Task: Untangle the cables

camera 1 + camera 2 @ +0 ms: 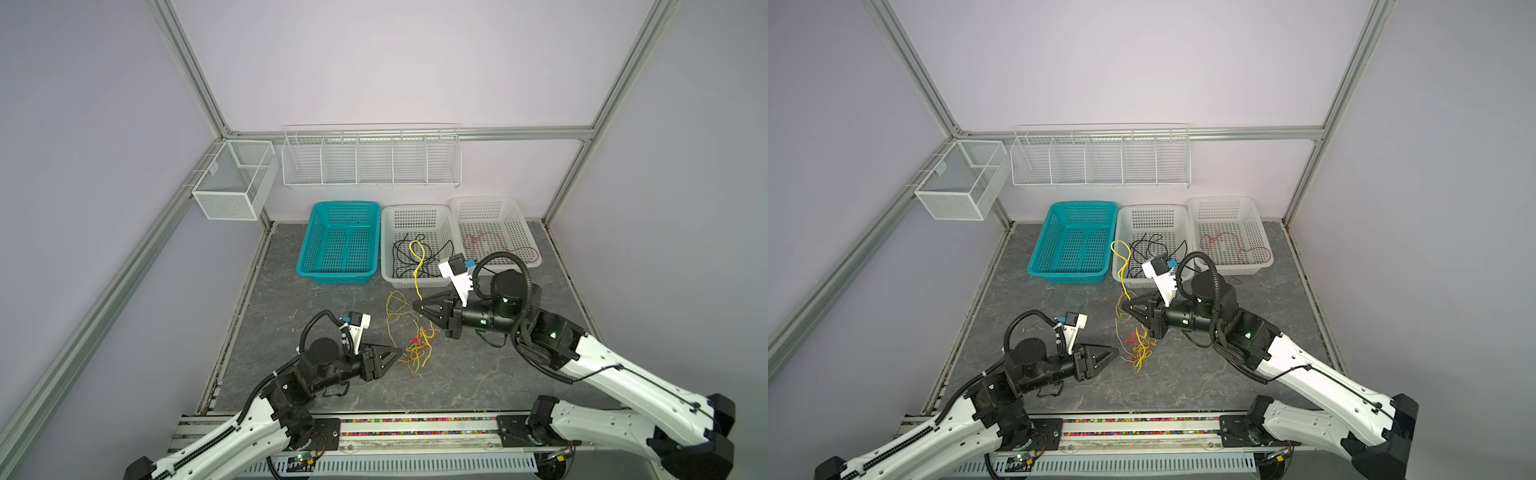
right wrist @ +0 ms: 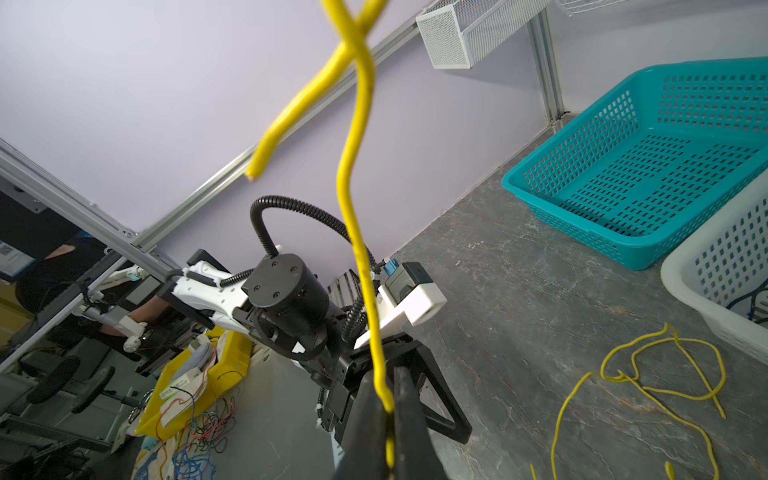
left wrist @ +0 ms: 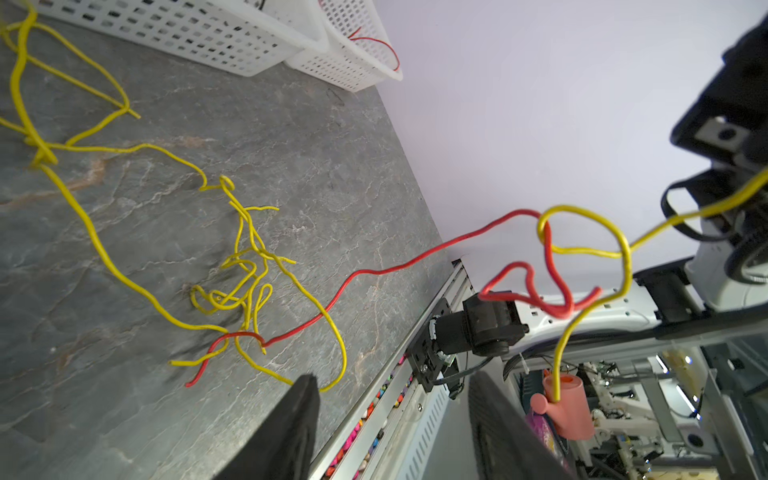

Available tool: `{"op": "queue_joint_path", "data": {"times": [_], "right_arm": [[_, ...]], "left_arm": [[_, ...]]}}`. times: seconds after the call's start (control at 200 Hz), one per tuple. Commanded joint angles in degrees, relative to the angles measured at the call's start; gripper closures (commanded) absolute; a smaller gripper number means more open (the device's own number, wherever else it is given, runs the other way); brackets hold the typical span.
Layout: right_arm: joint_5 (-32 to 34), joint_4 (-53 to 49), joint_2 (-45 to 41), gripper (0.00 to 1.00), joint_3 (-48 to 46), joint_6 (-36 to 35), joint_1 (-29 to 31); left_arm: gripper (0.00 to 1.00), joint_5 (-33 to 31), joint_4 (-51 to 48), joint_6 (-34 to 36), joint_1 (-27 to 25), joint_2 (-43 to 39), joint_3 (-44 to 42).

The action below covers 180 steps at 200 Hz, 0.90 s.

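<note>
Snag risk: left end effector (image 1: 398, 353), fingers spread and empty, sits beside the yellow-and-red cables (image 1: 419, 347) knotted on the tabletop (image 1: 478, 374), and right end effector (image 1: 417, 308) pinches one yellow strand (image 1: 417, 266), so a pull may tighten knots; three baskets counted: teal basket (image 1: 345, 203) empty, middle basket (image 1: 415, 207) with black cables (image 1: 401, 253), right basket (image 1: 484, 198) with red cable (image 1: 494, 237); two end effectors.

My top pair high at the near edge, looking down over the whole tabletop (image 1: 478, 374), wrist cameras close, low, sharing yellow cables (image 2: 355, 124).

White arms (image 1: 623, 365), black joints (image 1: 505, 293), ribbed hoses (image 2: 291, 200); seemingly green LEDs (image 1: 552, 333).
</note>
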Motion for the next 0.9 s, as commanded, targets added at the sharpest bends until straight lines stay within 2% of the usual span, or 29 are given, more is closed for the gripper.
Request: {"op": "queue_joint_path", "data": {"times": [0.0,0.17,0.475,0.7,0.895], "right_arm": [[-0.4,-0.8,0.3,0.94,2.8,3.0,-0.4],[-0.8,-2.0,1.7,0.94,4.8,4.7,-0.5],[-0.3,0.4,1.8,0.94,6.6,10.3,-0.7],[-0.7,1.5,1.8,0.94,7.4,12.6,-0.7],[0.1,2.5,1.8,0.94,7.9,13.9,-0.7]], "left_arm": [[0.41,-7.1,3.4,7.7,-1.7,-3.2,-1.6],[0.42,-8.4,9.0,14.4,-1.7,-3.0,-2.7],[0.41,-3.0,28.0,15.2,-2.2,6.3,-4.9],[0.40,-0.3,29.3,22.0,-2.6,6.2,-4.9],[0.39,2.4,25.3,28.6,-2.5,5.9,-3.1]]}}
